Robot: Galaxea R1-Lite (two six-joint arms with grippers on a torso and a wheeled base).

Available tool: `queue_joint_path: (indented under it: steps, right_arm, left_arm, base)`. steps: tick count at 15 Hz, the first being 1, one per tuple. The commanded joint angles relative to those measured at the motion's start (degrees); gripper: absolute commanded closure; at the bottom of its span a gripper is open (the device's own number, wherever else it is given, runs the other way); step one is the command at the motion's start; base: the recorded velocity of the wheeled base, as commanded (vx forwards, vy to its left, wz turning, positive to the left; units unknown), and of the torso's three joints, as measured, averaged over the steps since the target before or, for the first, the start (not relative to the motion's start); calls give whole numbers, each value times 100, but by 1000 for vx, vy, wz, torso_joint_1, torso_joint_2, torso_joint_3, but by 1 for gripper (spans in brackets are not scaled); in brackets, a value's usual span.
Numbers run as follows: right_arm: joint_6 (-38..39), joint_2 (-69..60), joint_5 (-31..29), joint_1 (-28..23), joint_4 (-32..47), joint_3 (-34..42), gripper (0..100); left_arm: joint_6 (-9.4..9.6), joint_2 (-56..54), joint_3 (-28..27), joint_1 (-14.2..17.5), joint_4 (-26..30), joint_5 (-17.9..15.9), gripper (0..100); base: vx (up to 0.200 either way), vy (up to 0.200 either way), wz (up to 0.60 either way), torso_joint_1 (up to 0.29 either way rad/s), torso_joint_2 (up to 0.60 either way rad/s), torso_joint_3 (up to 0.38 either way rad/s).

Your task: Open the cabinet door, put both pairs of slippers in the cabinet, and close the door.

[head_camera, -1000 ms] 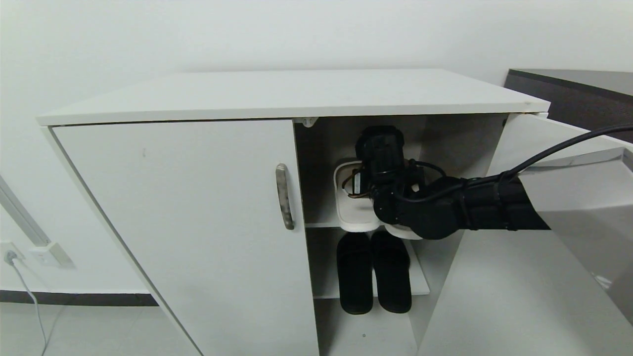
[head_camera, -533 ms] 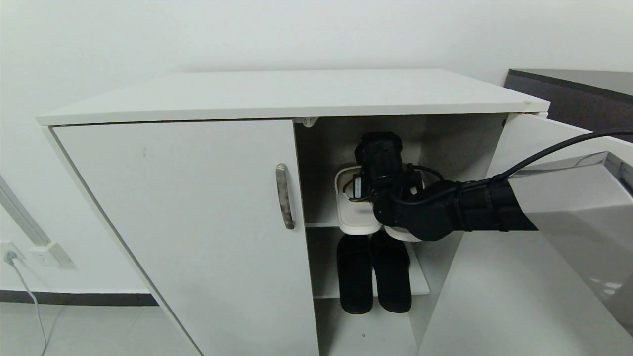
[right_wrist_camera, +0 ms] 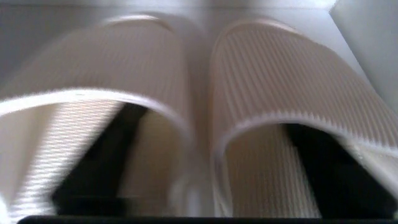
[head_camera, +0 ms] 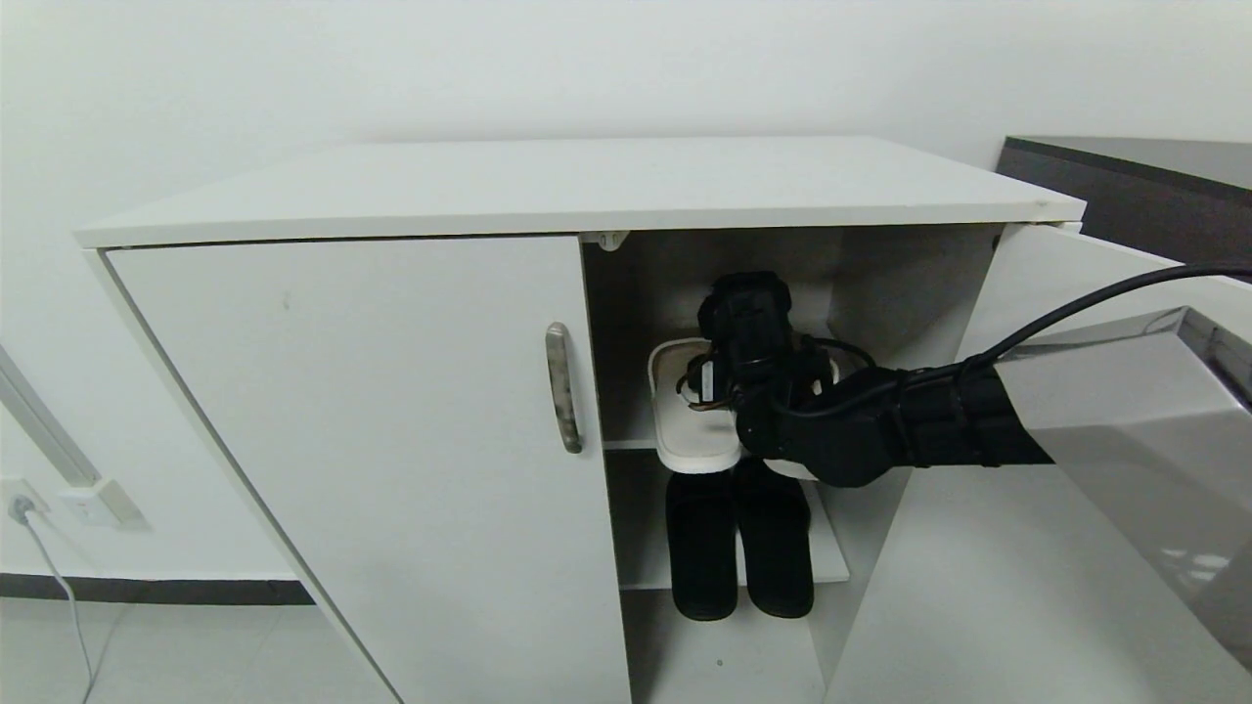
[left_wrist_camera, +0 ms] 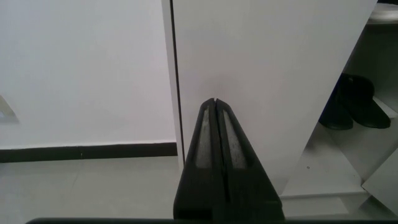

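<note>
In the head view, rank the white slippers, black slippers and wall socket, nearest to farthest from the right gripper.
1. white slippers: upper shelf, with the right gripper's fingers inside them.
2. black slippers: shelf directly below.
3. wall socket: low on the wall, far left of the cabinet.

Two white slippers (right_wrist_camera: 267, 74) sit side by side, very close up, with their inner edges touching. Each one has a wide strap with thin ridges running across it. One dark finger (right_wrist_camera: 99, 168) of the hand (right_wrist_camera: 202, 180) goes in under each strap, so the touching sides sit between the two fingers. A bit of pale cabinet wall (right_wrist_camera: 373, 31) shows in one corner, behind the slippers.
</note>
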Motion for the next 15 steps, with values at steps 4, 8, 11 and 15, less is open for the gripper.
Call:
queue_joint_path:
  steps: [4, 8, 11, 15]
  right_arm:
    - [43, -324, -9, 105, 8, 292, 0]
    - [87, -614, -17, 211, -106, 706, 0]
    - [78, -877, -26, 316, -379, 1171, 0]
    - [69, -1326, -26, 448, -783, 1980, 0]
  left_arm:
    - [0, 5, 0, 1, 0, 4, 100]
    - [0, 5, 0, 1, 0, 4, 100]
    - [-9, 5, 0, 1, 0, 4, 100]
    - [-9, 5, 0, 1, 0, -5, 100]
  base:
    - [0, 0, 0, 0, 0, 0]
    - [0, 0, 0, 0, 0, 0]
    - [0, 0, 0, 0, 0, 0]
    - [0, 0, 0, 0, 0, 0]
